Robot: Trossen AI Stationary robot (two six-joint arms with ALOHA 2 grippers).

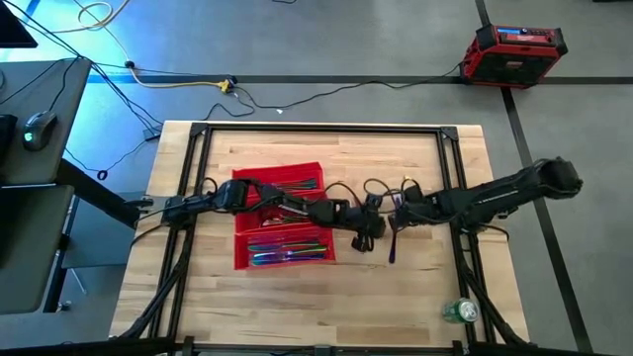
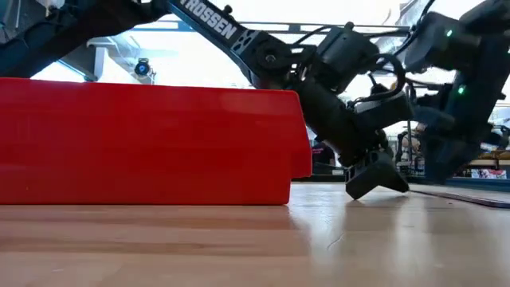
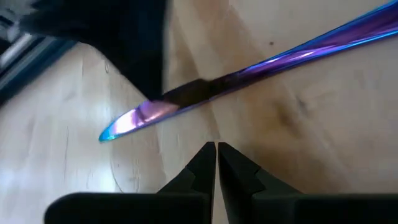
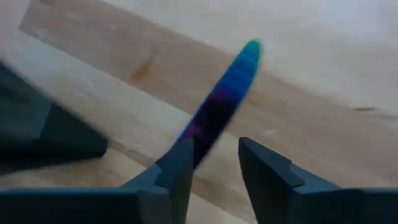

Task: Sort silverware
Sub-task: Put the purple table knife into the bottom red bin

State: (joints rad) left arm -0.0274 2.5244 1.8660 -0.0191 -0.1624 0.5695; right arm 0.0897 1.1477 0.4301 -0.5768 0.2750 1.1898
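The red tray point(image 1: 247, 259) lies left of the table's middle and holds iridescent silverware point(image 1: 289, 252) in its compartments. It fills the left of the low view point(image 2: 151, 143). One purple-blue piece point(image 1: 393, 242) lies flat on the wood to the tray's right. My left gripper point(image 3: 216, 152) reaches over the tray, is shut, and hangs low just short of this piece point(image 3: 249, 74). My right gripper point(image 4: 214, 146) stands open over the same piece point(image 4: 227, 93), one end of which runs in between its fingers. My right gripper points steeply down at the piece, and its open fingers stand on either side of the piece's end point(image 4: 205, 127). That end runs close along one finger point(image 4: 177, 165). Whether it touches the finger I cannot tell. The piece lies on the table.
A black rail frame point(image 1: 326, 129) borders the table. A green can point(image 1: 460, 311) lies near the front right corner. My two arms meet close together right of the tray point(image 2: 374, 171). Bare wood stretches along the near edge.
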